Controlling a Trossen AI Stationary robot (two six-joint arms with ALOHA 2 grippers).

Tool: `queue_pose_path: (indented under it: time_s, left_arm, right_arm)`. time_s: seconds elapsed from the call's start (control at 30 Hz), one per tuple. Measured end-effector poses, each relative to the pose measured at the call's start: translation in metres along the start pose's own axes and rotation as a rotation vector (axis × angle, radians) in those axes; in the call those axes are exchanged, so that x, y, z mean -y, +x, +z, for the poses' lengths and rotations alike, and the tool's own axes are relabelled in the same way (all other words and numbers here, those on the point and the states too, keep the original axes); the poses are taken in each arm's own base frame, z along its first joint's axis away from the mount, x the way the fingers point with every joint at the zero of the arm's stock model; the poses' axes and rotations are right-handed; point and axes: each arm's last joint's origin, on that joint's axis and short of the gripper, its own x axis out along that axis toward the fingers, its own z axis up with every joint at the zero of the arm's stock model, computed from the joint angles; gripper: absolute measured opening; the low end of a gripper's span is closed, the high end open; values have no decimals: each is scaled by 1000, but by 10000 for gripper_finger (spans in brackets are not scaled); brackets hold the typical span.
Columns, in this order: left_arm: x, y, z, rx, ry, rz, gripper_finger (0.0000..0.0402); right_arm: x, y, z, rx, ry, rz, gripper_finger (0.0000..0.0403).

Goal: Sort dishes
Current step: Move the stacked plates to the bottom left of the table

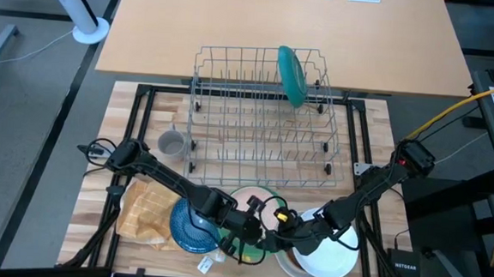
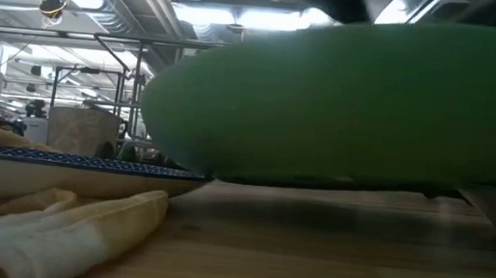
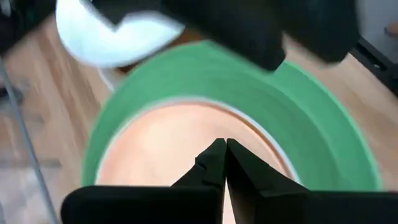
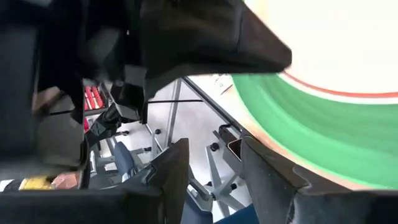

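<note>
A green plate with a peach inside (image 3: pixel 311 124) is held up over the table's near middle (image 1: pixel 250 201) and fills the low view (image 2: pixel 336 110). My left gripper (image 3: pixel 222 149) is shut, its tips pointing slantwise down over the plate's inside (image 1: pixel 258 234). My right gripper (image 4: pixel 214 146) comes in from the right (image 1: pixel 289 230), rolled on its side and open. One finger (image 4: pixel 267 174) stands next to the plate's green rim (image 4: pixel 311 118), and nothing is between the fingers. A white bowl (image 1: pixel 330 255) sits to the plate's right. My left gripper's shut tips stand over the peach inside (image 3: pixel 186 137) of the green plate, coming from above and from the left. I cannot tell whether they touch it. My right gripper's finger stands close to the rim, and I cannot tell whether it touches.
A blue plate (image 1: pixel 192 225) lies on the yellow checked cloth (image 1: pixel 144 209) at the near left. The grey wire rack (image 1: pixel 261 114) stands behind, with a teal plate (image 1: pixel 292 74) upright in its far right slots. A grey mug (image 1: pixel 172 142) stands left of the rack.
</note>
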Motion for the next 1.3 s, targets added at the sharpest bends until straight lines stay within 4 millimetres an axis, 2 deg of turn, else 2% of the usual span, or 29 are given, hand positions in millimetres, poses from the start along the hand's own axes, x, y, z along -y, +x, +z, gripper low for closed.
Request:
queue_pose_path:
  time_s: [0.3, 0.47, 0.67, 0.9, 1.3]
  left_arm:
    - [5, -1, -11, -114, -317, -128, 4]
    - [4, 5, -14, -135, -411, -160, 4]
    - [6, 14, -19, -183, -448, -157, 4]
    - [8, 14, -21, -202, -356, -168, 4]
    - [7, 14, -22, -209, -417, -161, 4]
  right_arm:
    - [-2, -2, 0, 0, -23, 8, 152]
    - [-1, -2, 0, 1, -27, -5, 152]
    - [-2, -4, 0, -12, -53, 0, 152]
    - [-11, -17, 2, -1, -119, 42, 152]
    - [-35, -54, 9, 9, -233, 158, 152]
